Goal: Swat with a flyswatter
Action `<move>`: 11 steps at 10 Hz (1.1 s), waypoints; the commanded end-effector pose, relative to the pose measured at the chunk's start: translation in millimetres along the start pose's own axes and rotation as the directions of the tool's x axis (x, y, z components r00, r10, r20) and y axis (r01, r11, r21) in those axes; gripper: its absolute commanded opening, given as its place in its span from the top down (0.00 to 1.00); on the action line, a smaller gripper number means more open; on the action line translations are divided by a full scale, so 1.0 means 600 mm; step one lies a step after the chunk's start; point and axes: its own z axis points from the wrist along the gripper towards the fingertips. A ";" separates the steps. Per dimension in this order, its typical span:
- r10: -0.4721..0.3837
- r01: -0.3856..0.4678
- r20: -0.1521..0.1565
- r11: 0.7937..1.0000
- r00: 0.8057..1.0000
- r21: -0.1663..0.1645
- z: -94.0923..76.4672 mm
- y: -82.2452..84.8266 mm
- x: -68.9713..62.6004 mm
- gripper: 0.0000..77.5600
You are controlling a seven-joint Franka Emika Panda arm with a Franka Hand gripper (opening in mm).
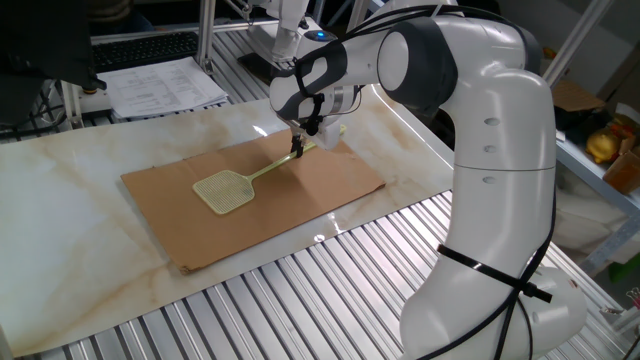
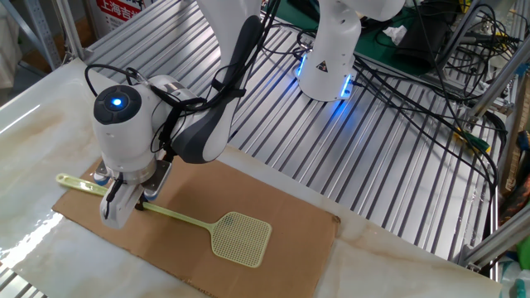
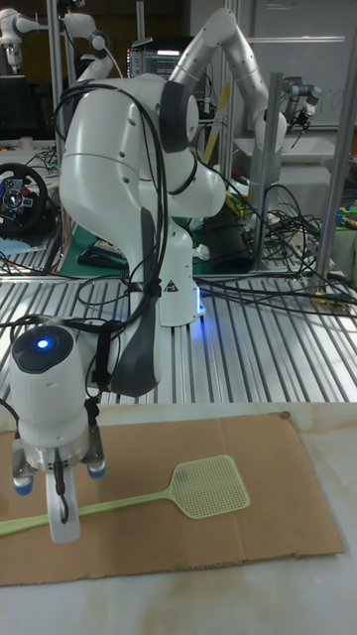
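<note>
One flat brown cardboard sheet (image 1: 255, 195) lies on the pale marbled bench (image 1: 80, 210), and on it is one pale yellow-green plastic flyswatter (image 1: 245, 182) with a long thin handle and a squarish mesh head. The head sits near the sheet's middle; the handle runs back past the sheet's edge over the bench. One white robot arm's end effector (image 1: 299, 149) stands over the sheet's far edge, its two fingers closed narrowly on the handle, about halfway along from the head.
</note>
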 end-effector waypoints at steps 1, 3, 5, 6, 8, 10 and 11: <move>-0.033 0.033 0.052 0.999 0.998 0.005 -0.058 0.005 -0.001 0.98; -0.034 0.034 0.049 0.999 0.998 0.004 -0.073 0.004 -0.002 0.98; -0.043 0.043 0.059 0.999 0.997 -0.001 -0.080 0.003 -0.005 0.98; -0.054 0.054 0.061 0.999 0.997 -0.006 -0.082 0.002 -0.011 0.98; -0.081 0.081 0.068 0.997 0.994 -0.006 -0.088 -0.002 -0.023 0.98; -0.091 0.092 0.069 0.996 0.993 -0.008 -0.099 -0.004 -0.027 0.98; -0.103 0.104 0.070 0.995 0.992 -0.010 -0.105 -0.005 -0.028 0.98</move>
